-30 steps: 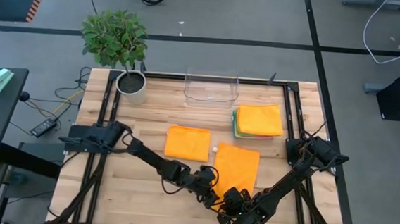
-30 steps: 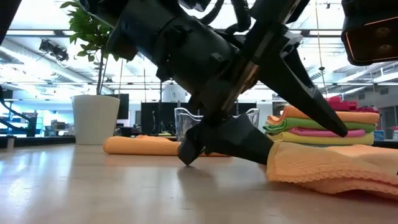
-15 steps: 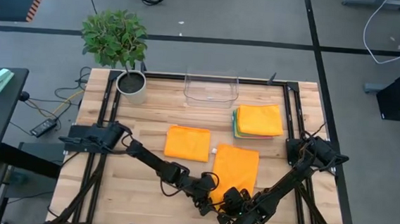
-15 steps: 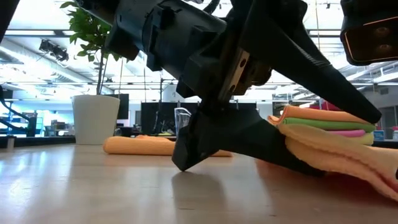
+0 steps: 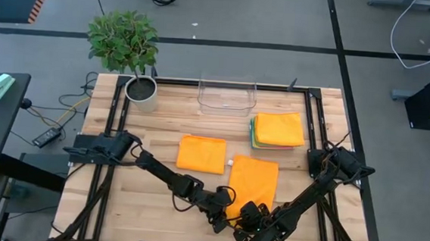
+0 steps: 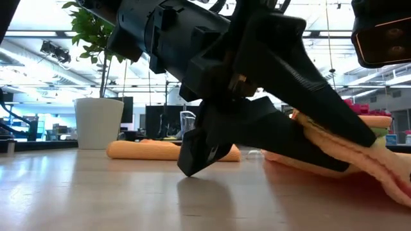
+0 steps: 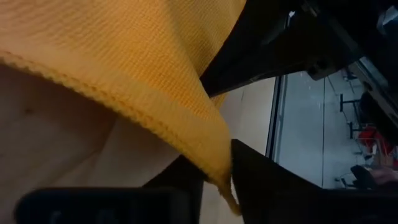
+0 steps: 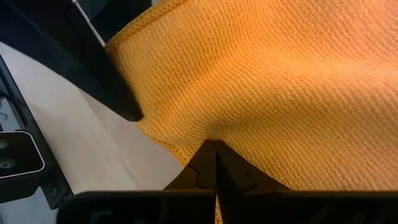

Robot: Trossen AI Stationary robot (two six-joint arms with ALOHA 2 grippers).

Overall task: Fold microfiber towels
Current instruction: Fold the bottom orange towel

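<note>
An orange microfiber towel (image 5: 254, 180) lies spread on the table in front of me; both grippers are at its near edge. My left gripper (image 5: 228, 212) is shut on its near left corner. My right gripper (image 5: 254, 219), close beside the left, is shut on the near edge. A folded orange towel (image 5: 201, 154) lies flat toward the left. A stack of towels (image 5: 278, 129) with an orange one on top rests at the back right; green, pink and yellow edges show in it (image 6: 379, 131). My left gripper pinches the towel's near left corner (image 7: 219, 163) between its two fingers (image 7: 267, 186), coming in slanting down from the table's left. The hemmed corner is raised off the wood and the cloth slopes down from it (image 6: 334, 144). My right gripper pinches the towel's near edge (image 8: 186, 144) between its shut fingers (image 8: 205, 168), slanting down from the table's near right. The cloth bulges up just beyond the fingertips; the rest lies on the table.
A clear plastic bin (image 5: 226, 95) stands at the table's far edge, and a potted plant (image 5: 140, 89) at the far left corner. Bare wood (image 5: 141, 199) lies to the near left of the towel.
My left gripper has turned at the wrist and shut on the towel's near left corner, which is now raised off the table between its fingers. The rest of the towel stays flat.
</note>
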